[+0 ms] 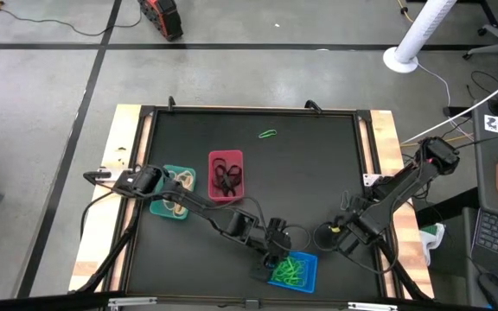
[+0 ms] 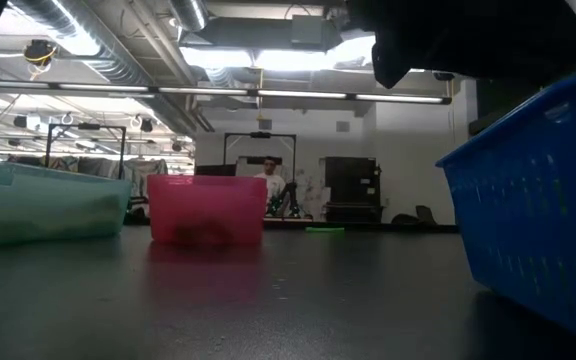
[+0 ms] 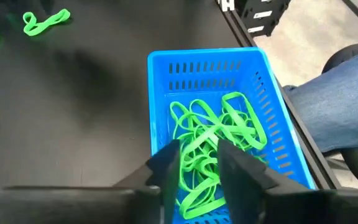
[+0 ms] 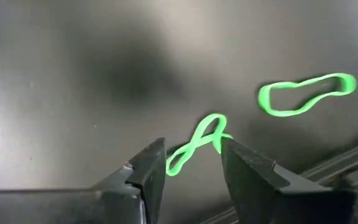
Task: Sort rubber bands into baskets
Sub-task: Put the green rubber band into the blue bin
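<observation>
Three baskets stand on the black table: a teal one (image 1: 173, 192) with tan rubber bands, a red one (image 1: 226, 175) with black bands, and a blue one (image 1: 296, 272) at the near edge with several green bands (image 3: 213, 137). My left gripper (image 3: 197, 149) hovers open over the blue basket's pile. My right gripper (image 4: 191, 144) points down, open, right of the blue basket. Its fingers stand on either side of a twisted green band (image 4: 194, 146) lying on the table. Another green loop (image 4: 306, 93) lies beside it.
One more green band (image 1: 268, 134) lies alone near the table's far edge. The wooden table frame (image 1: 386, 138) borders the mat. A seated person's leg in jeans (image 3: 334, 106) is just beyond the near right edge. Open mat lies between the baskets and the far edge.
</observation>
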Action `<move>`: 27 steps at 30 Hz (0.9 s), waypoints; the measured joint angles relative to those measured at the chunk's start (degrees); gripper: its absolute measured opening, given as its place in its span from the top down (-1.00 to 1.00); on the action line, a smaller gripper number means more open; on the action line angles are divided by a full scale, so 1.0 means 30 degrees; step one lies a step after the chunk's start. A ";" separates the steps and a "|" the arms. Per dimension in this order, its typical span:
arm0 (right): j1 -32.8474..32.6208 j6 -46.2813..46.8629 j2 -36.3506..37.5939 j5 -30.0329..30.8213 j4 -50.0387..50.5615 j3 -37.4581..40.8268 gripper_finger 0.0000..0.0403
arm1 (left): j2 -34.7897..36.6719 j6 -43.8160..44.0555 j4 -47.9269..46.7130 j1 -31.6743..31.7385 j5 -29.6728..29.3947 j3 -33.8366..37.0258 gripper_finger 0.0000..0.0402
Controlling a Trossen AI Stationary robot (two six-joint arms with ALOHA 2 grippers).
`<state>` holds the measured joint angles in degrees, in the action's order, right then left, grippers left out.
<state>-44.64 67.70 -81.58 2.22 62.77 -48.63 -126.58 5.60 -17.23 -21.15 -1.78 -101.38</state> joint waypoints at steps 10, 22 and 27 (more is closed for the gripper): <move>0.0000 0.0000 0.0000 -0.1756 -0.1140 0.1511 0.22 | 0.0000 -0.0006 0.0030 0.0000 0.0007 0.0000 0.22; 0.0000 -0.0066 -0.0007 -0.2668 -0.4125 0.3270 0.22 | 0.0000 -0.0006 0.0030 0.0000 0.0007 0.0000 0.22; 0.0015 -0.0066 0.0050 -0.2962 -0.4361 0.3755 0.22 | 0.0000 -0.0006 0.0013 0.0000 0.0007 0.0000 0.22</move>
<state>-44.60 67.51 -81.43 -6.67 49.69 -37.36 -126.58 5.58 -17.19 -21.15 -1.76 -101.38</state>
